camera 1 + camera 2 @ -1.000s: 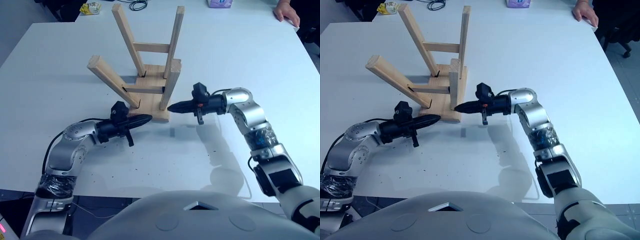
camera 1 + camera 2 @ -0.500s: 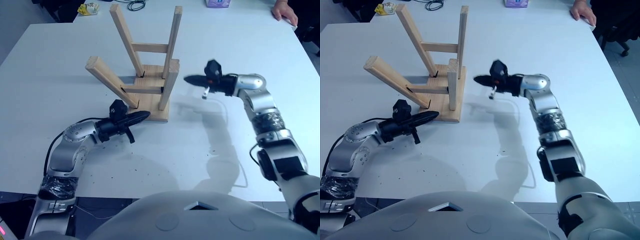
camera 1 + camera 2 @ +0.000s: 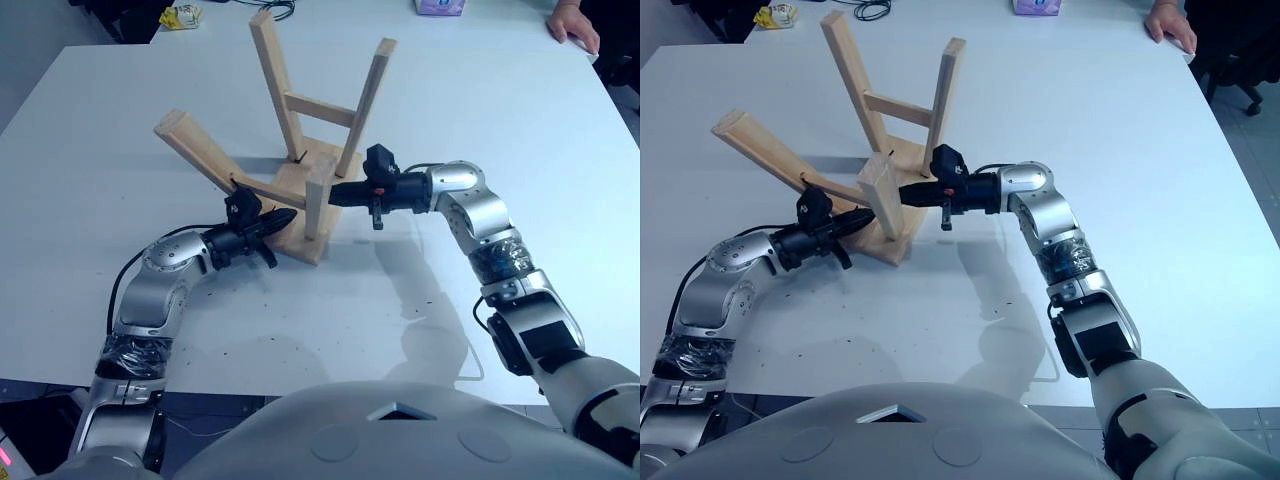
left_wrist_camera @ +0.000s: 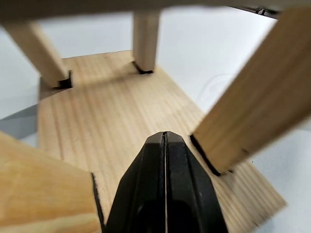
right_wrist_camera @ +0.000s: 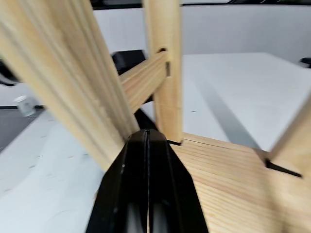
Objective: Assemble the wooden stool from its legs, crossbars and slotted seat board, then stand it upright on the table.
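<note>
On table, upturned stool tilted, legs in seat slots, left gripper and right gripper clenched

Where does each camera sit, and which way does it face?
Eye views: on the head, looking forward and down at the table and upturned stool; both arms show, left gripper and right gripper at the stool.
Left wrist view: on the left wrist, facing along its shut gripper over the seat board among the legs.
Right wrist view: on the right wrist, facing along its shut gripper at the seat board and a crossbar.
Shared by the wrist views: seat board.
</note>
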Controlling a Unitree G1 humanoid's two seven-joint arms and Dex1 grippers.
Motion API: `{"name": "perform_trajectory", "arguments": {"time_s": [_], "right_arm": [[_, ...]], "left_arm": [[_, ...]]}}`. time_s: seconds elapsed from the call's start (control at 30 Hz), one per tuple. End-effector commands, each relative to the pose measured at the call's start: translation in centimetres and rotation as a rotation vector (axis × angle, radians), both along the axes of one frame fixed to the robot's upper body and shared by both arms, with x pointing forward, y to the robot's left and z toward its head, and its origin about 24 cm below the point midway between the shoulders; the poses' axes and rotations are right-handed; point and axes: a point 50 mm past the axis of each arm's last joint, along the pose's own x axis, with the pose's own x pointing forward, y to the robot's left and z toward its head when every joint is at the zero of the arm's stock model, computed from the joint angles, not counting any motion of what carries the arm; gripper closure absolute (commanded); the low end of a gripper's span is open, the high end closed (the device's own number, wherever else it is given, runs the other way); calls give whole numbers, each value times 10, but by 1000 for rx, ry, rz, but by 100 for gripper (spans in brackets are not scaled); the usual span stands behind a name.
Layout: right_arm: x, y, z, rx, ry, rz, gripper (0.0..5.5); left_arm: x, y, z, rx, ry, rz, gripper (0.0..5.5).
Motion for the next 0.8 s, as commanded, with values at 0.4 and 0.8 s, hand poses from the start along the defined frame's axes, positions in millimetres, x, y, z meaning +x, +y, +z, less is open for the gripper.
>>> {"name": "perform_trajectory", "arguments": {"time_s": [0.4, 0.8], "right_arm": [[-39, -18, 16, 43, 102, 22, 550], [74, -107, 14, -147, -220, -747, 550]], "left_arm": [[-6, 36, -14, 74, 58, -39, 548], [-35, 25, -11, -15, 76, 17, 548]]}}
